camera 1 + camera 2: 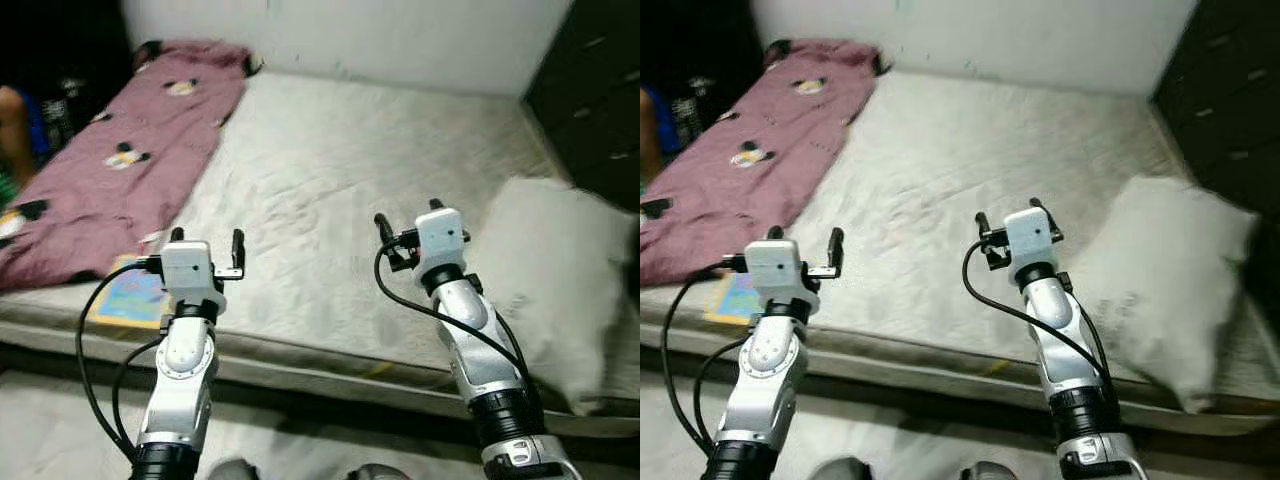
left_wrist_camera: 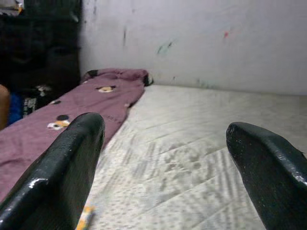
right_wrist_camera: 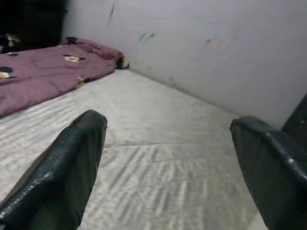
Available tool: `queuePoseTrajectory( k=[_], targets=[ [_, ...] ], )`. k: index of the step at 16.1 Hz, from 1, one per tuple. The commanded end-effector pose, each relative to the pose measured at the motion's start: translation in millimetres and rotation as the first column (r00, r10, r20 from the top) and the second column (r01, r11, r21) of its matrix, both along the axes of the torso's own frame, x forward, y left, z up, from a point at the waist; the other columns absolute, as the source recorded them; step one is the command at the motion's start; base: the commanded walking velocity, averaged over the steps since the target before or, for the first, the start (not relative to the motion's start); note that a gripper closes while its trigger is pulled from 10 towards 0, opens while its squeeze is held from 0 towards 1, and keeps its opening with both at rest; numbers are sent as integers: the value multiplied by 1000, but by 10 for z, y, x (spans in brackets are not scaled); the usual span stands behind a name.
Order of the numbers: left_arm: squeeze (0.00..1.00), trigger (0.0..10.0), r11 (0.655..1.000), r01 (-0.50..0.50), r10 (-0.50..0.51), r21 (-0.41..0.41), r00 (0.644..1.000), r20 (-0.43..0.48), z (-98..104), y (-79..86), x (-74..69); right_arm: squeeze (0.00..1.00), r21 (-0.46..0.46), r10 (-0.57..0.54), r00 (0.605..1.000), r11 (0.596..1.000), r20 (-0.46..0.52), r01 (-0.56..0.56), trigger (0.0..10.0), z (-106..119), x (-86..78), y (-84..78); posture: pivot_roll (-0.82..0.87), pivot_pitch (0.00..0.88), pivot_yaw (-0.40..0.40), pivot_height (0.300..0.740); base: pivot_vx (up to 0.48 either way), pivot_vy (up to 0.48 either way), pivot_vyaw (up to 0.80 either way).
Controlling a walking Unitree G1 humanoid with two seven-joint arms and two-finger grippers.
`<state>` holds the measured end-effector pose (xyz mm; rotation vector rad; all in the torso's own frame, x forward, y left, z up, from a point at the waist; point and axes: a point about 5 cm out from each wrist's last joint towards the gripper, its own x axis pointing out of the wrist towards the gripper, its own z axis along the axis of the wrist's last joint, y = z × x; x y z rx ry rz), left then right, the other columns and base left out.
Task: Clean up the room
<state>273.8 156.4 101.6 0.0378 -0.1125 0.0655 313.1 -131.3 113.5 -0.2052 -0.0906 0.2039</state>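
Note:
A bare white mattress (image 1: 340, 170) lies on a bed base in front of me. A maroon blanket (image 1: 120, 150) with cartoon prints covers its left side. At the left front edge rests a colourful book (image 1: 130, 292). A white pillow (image 1: 555, 270) sits at the right front corner. My left gripper (image 1: 207, 243) is raised over the front left of the mattress, just right of the book, open and empty. Over the front middle, left of the pillow, my right gripper (image 1: 408, 213) is also open with nothing in it. Both wrist views look across the mattress (image 2: 192, 143) to the wall.
A dark dresser (image 1: 595, 90) stands along the right side. A person (image 1: 12, 130) sits at the far left beside the blanket. A white wall (image 1: 380, 35) runs behind the mattress. Pale floor (image 1: 50, 420) lies in front of the mattress edge.

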Motion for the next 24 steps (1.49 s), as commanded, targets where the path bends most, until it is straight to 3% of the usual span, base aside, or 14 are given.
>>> queuePoseTrajectory(
  k=[1,8,17,22,24],
  targets=[
    [0,10000,1000,-29,29,3,1000,-4,-8,86,-15,0,12,20,1000,1000,7,-20,10000,33,11,75,-39,0,-37,740,0,0,0],
    [0,10000,1000,18,-18,-13,1000,23,35,53,-6,0,19,20,1000,1000,5,-20,10000,39,28,85,-34,0,-32,740,0,0,-212],
    [0,10000,999,35,-34,-2,999,26,49,69,-51,0,-1,53,998,999,30,-53,10000,48,13,183,2,0,-33,740,272,0,0],
    [0,10000,998,24,-23,-58,1000,20,113,45,-34,0,2,36,999,999,14,-36,10000,-24,18,147,12,0,-35,740,0,0,0],
    [0,10000,999,8,-9,-47,1000,-8,8,38,-75,0,15,17,1000,1000,-2,-17,10000,-69,19,103,10,0,-23,740,0,0,0]
  ],
)
